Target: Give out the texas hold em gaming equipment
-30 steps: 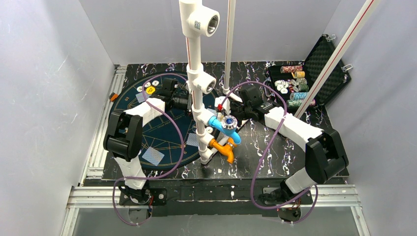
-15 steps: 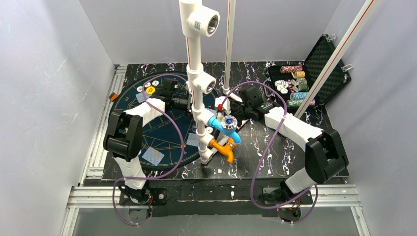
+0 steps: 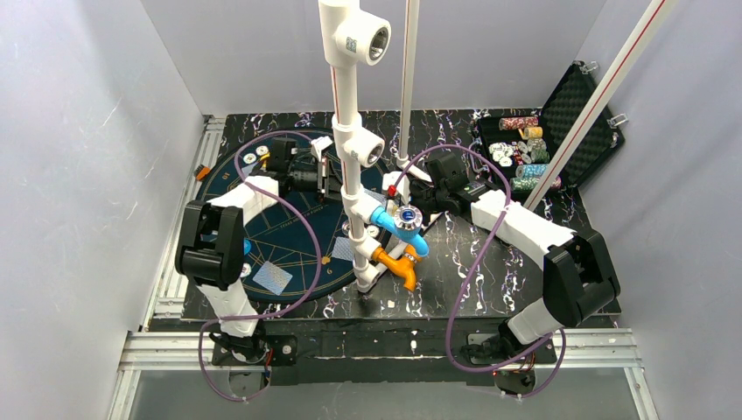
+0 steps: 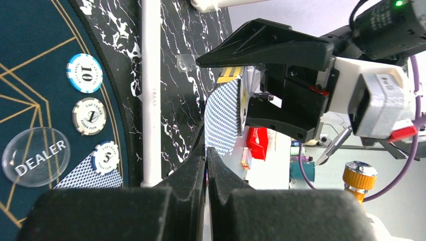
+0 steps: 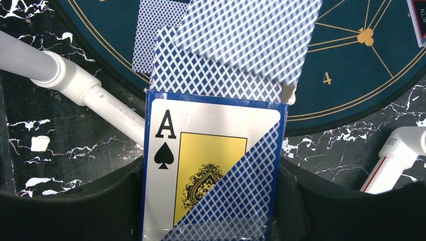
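Top view: a round blue mat (image 3: pixel 293 232) filled the left-centre, and an open chip case (image 3: pixel 573 105) sat upper right, well apart from it.

The right gripper (image 5: pixel 213 201) stood partly wide, clamped on the card box (image 5: pixel 211 145). The ace of spades faced its camera and the box hung over the mat's edge.

Within the last second the left gripper (image 4: pixel 206 150) had swung away from the box. Its jaws had gone from half open to fully shut, pinching the lower corner of 1 blue-backed card (image 4: pixel 222 118) pulled out of the box.

Judged: card taken for dealing, with the lay-down not yet done.

1 dealt card (image 3: pixel 271 277) lay face down at the mat's lower left.

Left wrist view, left side: 3 chips (image 4: pixel 88 116) beside the dealer button (image 4: pixel 35 156), the lowest chip touching another face-down card.
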